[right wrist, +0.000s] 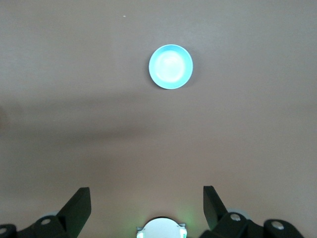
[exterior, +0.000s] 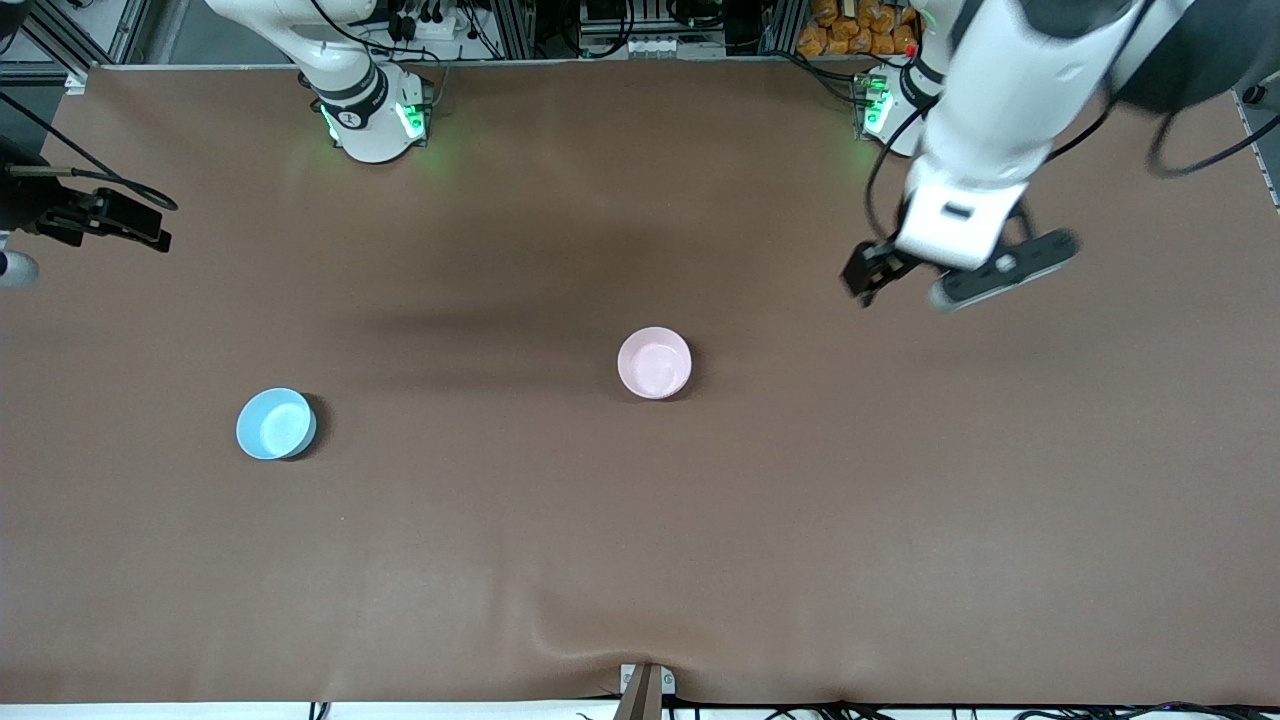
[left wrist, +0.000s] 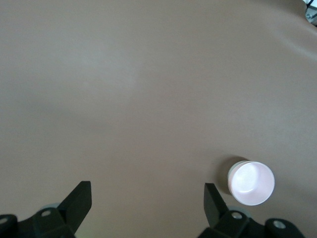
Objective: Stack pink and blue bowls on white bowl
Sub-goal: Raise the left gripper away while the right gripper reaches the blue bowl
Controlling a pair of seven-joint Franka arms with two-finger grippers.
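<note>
The pale pink bowl (exterior: pixel 654 363) stands upright near the middle of the brown table; it also shows in the left wrist view (left wrist: pixel 251 182). The sky blue bowl (exterior: pixel 275 424) stands upright toward the right arm's end, a little nearer to the front camera, and shows in the right wrist view (right wrist: pixel 171 67). The white bowl is out of view. My left gripper (exterior: pixel 885 275) hangs open and empty over bare table toward the left arm's end (left wrist: pixel 147 198). My right gripper (right wrist: pixel 146 198) is open and empty, high over its own base, near the left edge of the front view.
The right arm's base (exterior: pixel 372 115) and the left arm's base (exterior: pixel 890 105) stand along the table's edge farthest from the front camera. My right gripper (exterior: pixel 95 215) juts in at the right arm's end. A small clamp (exterior: pixel 645 688) sits at the edge nearest the front camera.
</note>
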